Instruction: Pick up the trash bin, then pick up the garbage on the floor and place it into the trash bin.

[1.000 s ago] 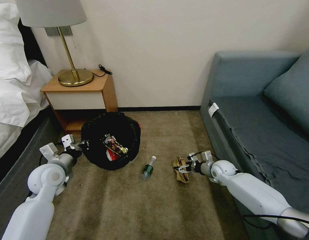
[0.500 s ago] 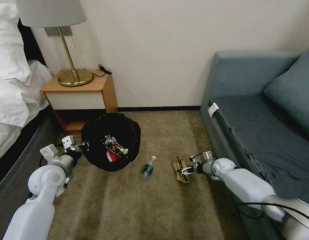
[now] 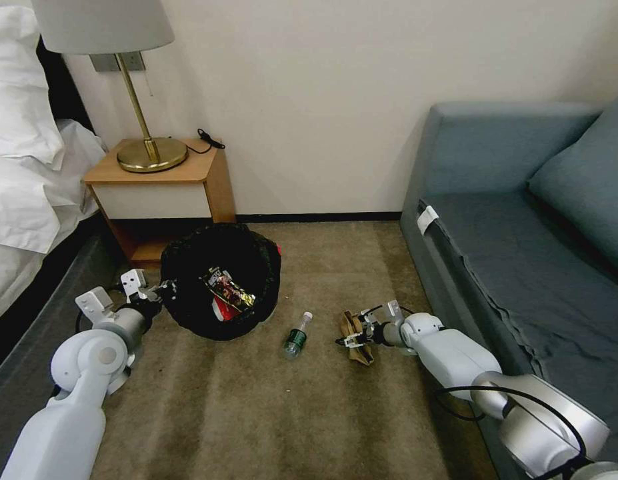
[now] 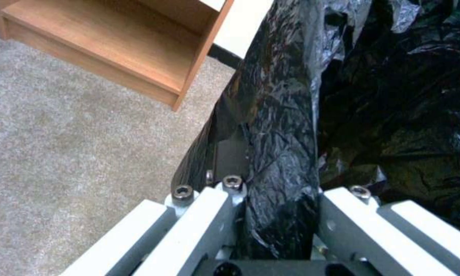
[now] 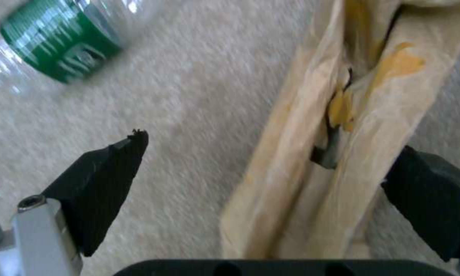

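The trash bin [image 3: 219, 267], lined with a crinkled black bag, hangs tilted above the carpet by the nightstand. A yellow-brown wrapper [image 3: 230, 290] and a red-white packet [image 3: 222, 309] lie inside it. My left gripper [image 3: 163, 291] is shut on the bin's rim [image 4: 281, 153], with bag plastic pinched between its fingers [image 4: 204, 218]. A tan peel-like scrap [image 3: 354, 332] of garbage lies on the floor. My right gripper [image 3: 351, 341] is open and straddles this scrap [image 5: 312, 180], one black pad [image 5: 102, 184] on each side. A small green bottle [image 3: 296, 336] lies between bin and scrap, and appears as the bottle [image 5: 56, 38] in the right wrist view.
A wooden nightstand [image 3: 159, 183] with a brass lamp [image 3: 151, 153] stands behind the bin. The bed [image 3: 22, 173] runs along the left and a blue sofa [image 3: 522, 233] along the right. Open carpet [image 3: 269, 413] lies in front of me.
My right arm has swung left and lower, bringing its open gripper over and around the tan scrap. The left gripper and the bin have barely moved.
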